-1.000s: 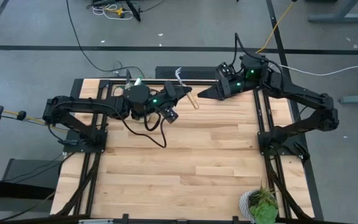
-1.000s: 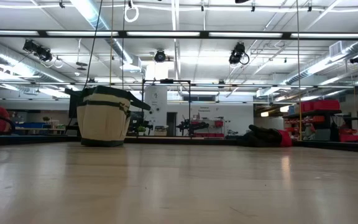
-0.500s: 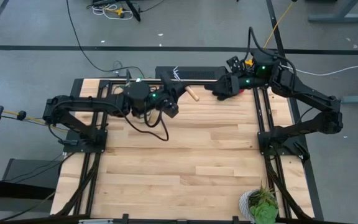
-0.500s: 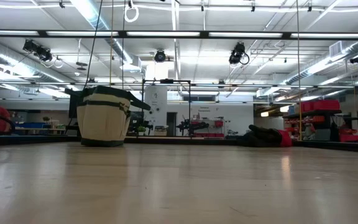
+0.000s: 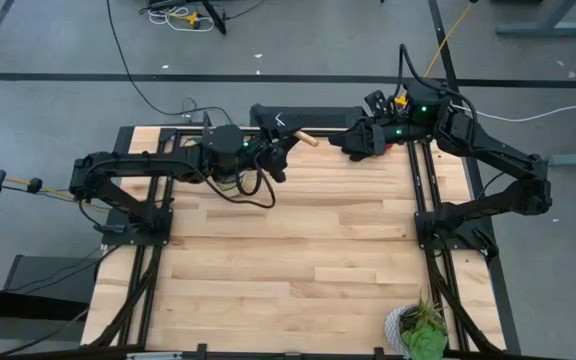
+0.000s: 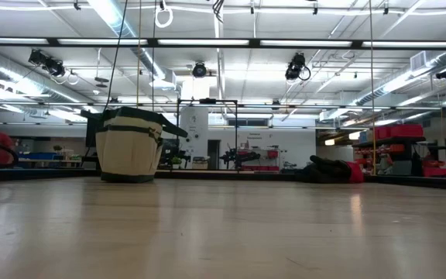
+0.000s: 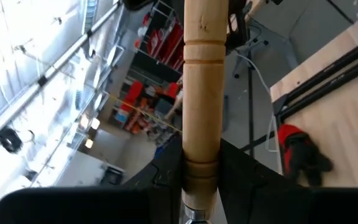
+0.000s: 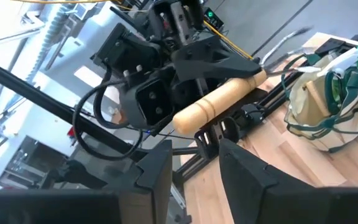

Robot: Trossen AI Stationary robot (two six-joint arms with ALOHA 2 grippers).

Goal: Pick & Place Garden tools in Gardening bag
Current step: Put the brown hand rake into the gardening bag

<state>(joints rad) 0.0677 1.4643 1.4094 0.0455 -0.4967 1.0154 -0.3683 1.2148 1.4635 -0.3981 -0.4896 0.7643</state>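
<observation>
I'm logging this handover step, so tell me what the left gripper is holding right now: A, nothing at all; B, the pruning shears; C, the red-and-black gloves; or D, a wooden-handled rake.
D: in the left wrist view the left gripper is clamped around the wooden-handled rake, whose round wooden handle sticks out past the fingers, while the red-and-black gloves lie on the table.

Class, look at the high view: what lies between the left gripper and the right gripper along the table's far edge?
In the high view, the wooden handle of a hand rake, held by the left gripper, spans most of the gap toward the right gripper.
</observation>
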